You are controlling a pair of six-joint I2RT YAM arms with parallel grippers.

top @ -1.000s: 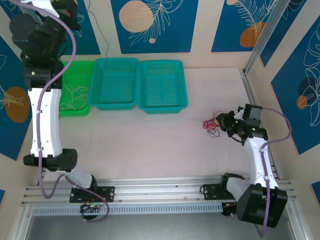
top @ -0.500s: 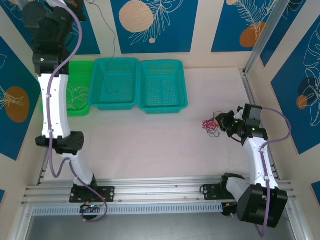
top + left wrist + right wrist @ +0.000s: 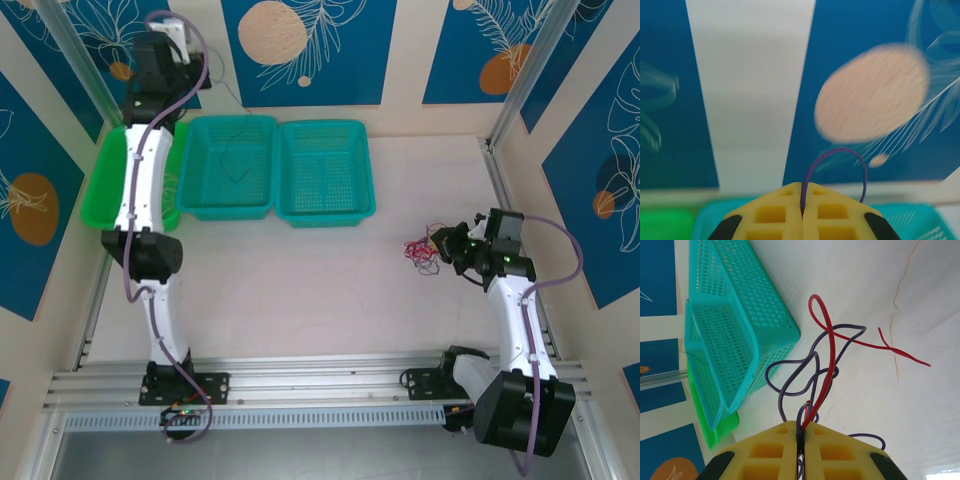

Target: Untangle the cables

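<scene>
Right tool (image 3: pixel 801 431) pinches a looping red cable (image 3: pixel 832 347) and dark cable (image 3: pixel 790 362)

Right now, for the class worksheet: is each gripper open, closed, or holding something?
Left gripper: closed on a thin dark wire.
Right gripper: closed on a tangle of red and dark wires.

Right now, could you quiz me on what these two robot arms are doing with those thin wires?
1. True or false: the right gripper is shut on a thin red wire.
2. How many mesh plastic baskets stand in a row? A two, B three, C four.
3. Which gripper holds a thin dark wire up before the blue patterned wall?
Key: 1 true; 2 B; 3 the left gripper.
</scene>
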